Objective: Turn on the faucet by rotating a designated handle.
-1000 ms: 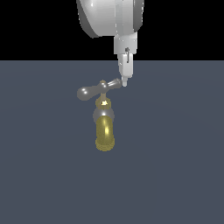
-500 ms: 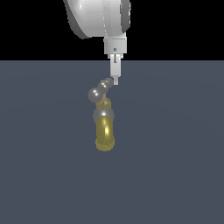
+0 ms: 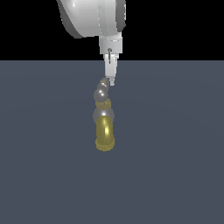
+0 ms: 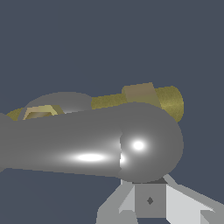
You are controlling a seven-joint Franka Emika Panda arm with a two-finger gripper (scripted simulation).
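Our exterior view looks from in front and somewhat above, set back, taking in the floor [image 3: 175,166], the whole faucet [image 3: 105,127] and the arm [image 3: 94,17] reaching down from above. Our wrist view sits very near, facing past the gripper [image 4: 151,205] at the handle [image 4: 87,148]. Both views share the handle [image 3: 102,92] and faucet [image 4: 168,100].
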